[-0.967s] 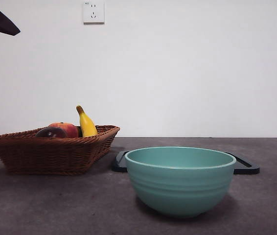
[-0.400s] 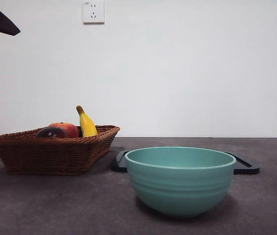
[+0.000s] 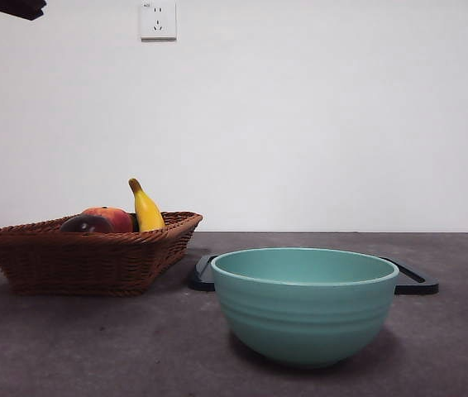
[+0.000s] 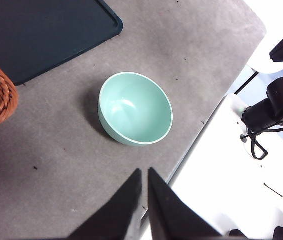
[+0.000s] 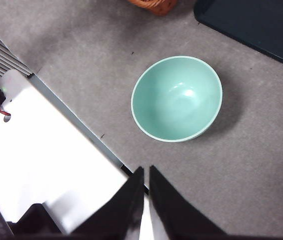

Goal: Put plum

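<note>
Front view: the glossy dark purple plum (image 3: 85, 223) lies in the brown woven wicker basket (image 3: 85, 260) at left, touching a red-orange peach-like fruit (image 3: 114, 217) beside a yellow banana (image 3: 146, 208); a grab could take the wrong fruit. Left wrist view: left gripper (image 4: 144, 175) nearly closed, empty, above the near table edge by the smooth mint-green ceramic bowl (image 4: 135, 108). Right wrist view: right gripper (image 5: 146, 173) likewise narrow, empty.

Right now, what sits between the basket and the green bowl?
Only bare grey table and a corner of the dark tray between basket and bowl, in the front view.
</note>
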Controlling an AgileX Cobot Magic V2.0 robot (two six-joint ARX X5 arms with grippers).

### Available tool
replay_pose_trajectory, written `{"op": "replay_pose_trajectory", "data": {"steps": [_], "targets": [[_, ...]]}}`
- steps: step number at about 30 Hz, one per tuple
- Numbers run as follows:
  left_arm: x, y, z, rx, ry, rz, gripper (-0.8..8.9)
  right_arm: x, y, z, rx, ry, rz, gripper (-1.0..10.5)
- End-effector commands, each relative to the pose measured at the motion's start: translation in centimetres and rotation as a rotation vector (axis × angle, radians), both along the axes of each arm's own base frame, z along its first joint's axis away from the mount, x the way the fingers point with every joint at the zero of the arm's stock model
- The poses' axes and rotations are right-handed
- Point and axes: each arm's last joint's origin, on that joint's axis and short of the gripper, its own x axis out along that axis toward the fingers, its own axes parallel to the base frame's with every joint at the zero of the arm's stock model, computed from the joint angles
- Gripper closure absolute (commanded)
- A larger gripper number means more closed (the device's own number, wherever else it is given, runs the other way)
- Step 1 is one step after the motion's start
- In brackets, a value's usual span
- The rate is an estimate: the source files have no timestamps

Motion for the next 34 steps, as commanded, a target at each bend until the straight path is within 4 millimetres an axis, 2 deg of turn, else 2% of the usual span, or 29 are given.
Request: {"op": "replay_pose_trajectory", "data": {"steps": [1,21,24,26,30,34], "targets": [[0.1,-0.1,0.4,-0.006,-0.018,-0.008,8.04,0.0,0.1,0.5,0.010,-0.023,0.014,9.4],[0.1,-0.1,0.4,-0.008,-0.022,-0.008,8.04,0.0,0.1,0.5,0.009,-0.024,0.015,9.4],[0.0,0.1,1.1,-0.018,-0.119,0.001,8.04,0.0,0.1,0.5,0.009,-0.024,0.015,9.4],[0.0,0.7,2.2,-0.025,-0.243,0.067,8.04,0.0,0.1,0.5,0.009,-0.024,0.015,9.4],[-0.4,2.5,5.0,-0.031,-0.568,0.289,8.04,0.0,0.1,0.5,0.010,-0.024,0.015,9.4],[-1.8,4.4,6.2,-0.006,-0.773,0.528,8.04,0.0,0.1,0.5,0.010,-0.024,0.015,9.4]]}}
